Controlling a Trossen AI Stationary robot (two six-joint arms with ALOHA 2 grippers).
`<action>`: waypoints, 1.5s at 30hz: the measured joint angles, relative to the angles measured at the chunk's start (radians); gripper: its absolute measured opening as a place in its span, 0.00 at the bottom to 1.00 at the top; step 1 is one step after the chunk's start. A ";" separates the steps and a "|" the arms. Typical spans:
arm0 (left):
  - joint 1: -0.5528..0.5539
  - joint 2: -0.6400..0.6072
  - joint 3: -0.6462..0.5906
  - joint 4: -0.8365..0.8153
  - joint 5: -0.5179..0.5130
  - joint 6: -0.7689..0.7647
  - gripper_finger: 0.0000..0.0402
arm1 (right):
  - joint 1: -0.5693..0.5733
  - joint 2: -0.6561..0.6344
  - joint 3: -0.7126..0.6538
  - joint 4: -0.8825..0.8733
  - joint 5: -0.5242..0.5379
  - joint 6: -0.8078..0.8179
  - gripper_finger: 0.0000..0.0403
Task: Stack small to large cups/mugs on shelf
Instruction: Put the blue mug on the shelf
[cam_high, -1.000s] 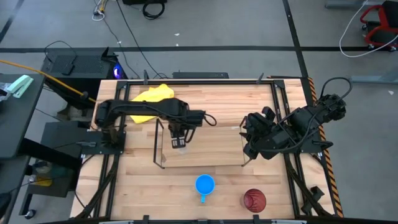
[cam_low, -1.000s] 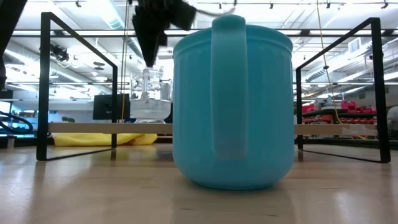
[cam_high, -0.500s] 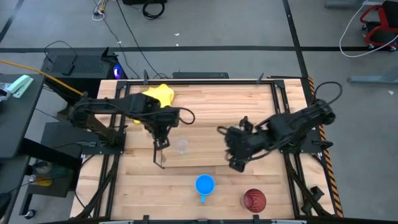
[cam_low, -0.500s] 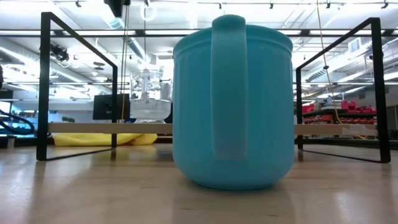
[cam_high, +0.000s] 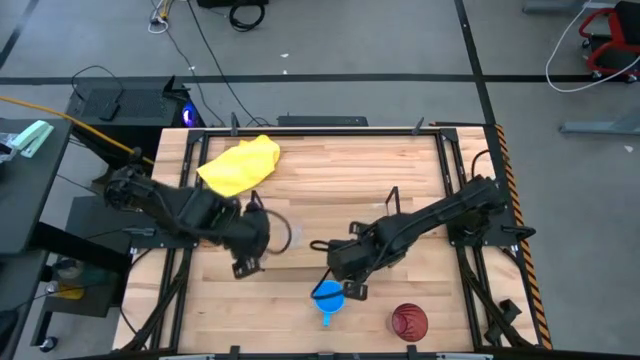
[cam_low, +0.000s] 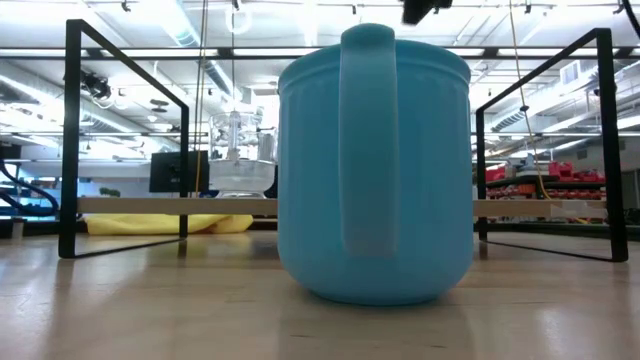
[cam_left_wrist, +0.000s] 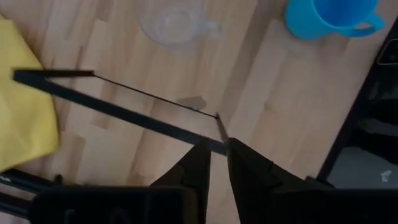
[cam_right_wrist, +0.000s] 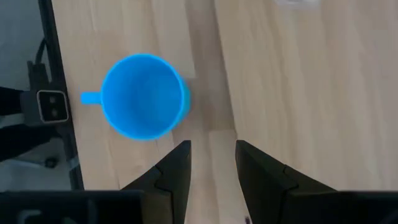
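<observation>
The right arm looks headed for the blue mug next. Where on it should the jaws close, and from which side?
Probably on the rim wall, from above. The blue mug stands upright with its mouth open to the right gripper, whose jaws stand open. Take the wall opposite the handle, which points to the table's near edge, so it stays clear.

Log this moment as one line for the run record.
clear cup on shelf | left gripper shut, empty | right gripper open above blue mug | red cup untouched
</observation>
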 joint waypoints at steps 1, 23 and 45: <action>-0.026 0.000 0.000 0.000 -0.008 -0.032 0.15 | 0.000 0.013 0.000 0.016 -0.005 -0.002 0.33; -0.494 0.170 -0.001 0.000 -0.076 -0.665 0.11 | -0.011 0.160 0.000 0.153 -0.096 -0.047 0.33; -0.566 0.389 -0.001 0.014 -0.029 -0.835 0.09 | -0.039 0.229 -0.003 0.158 -0.118 -0.077 0.33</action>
